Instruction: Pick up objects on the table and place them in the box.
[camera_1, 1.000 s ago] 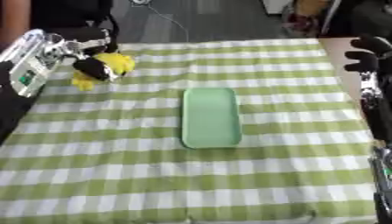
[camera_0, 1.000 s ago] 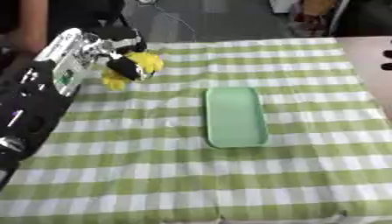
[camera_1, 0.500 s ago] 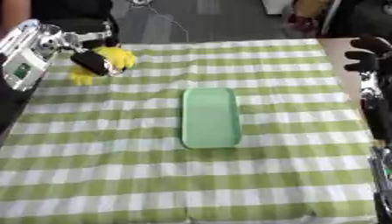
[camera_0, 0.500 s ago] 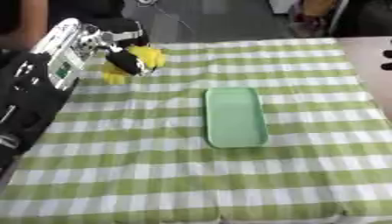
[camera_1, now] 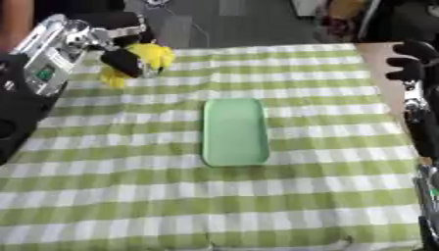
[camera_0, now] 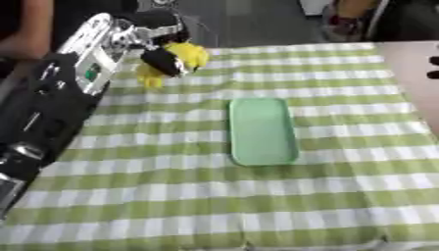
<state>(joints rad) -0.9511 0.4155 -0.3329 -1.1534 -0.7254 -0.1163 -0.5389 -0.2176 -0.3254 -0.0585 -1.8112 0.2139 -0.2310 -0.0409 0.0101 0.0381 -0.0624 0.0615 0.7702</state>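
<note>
Left eye view: left hand clenched round yellow object, held above counter far-left; green tray lies down-right of hand, long axis near-to-far; right hand idle, fingers curled, far right.

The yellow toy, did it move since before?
Yes. The yellow toy, held in the left hand, has gone up and to the right, slightly closer to the green tray.
</note>
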